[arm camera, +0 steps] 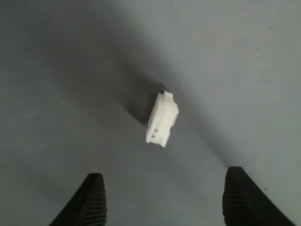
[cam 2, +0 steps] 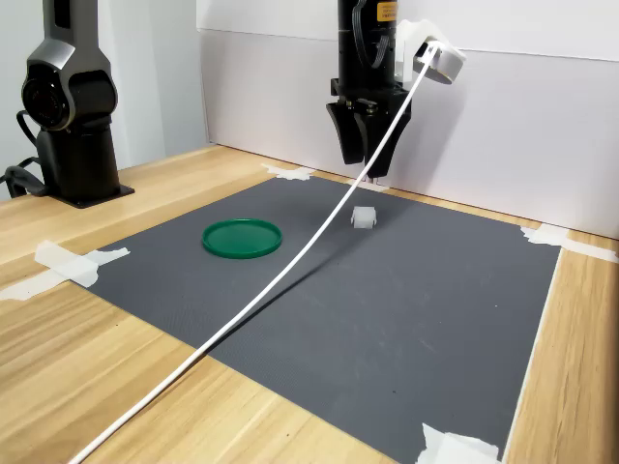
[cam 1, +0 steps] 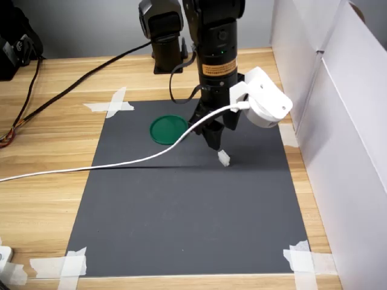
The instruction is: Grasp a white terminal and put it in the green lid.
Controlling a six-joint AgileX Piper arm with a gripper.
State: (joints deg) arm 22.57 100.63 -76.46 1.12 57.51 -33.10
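**One small terminal waits under the gripper**

One white terminal [arm camera: 162, 118] lies on the dark mat [cam 1: 181, 223], below the gripper [cam 2: 365, 155], whose fingers stand apart and hold nothing. The piece lies skewed to the fingers, so a closing grip may push it away. The green lid [cam 1: 169, 128] sits well apart and is empty.
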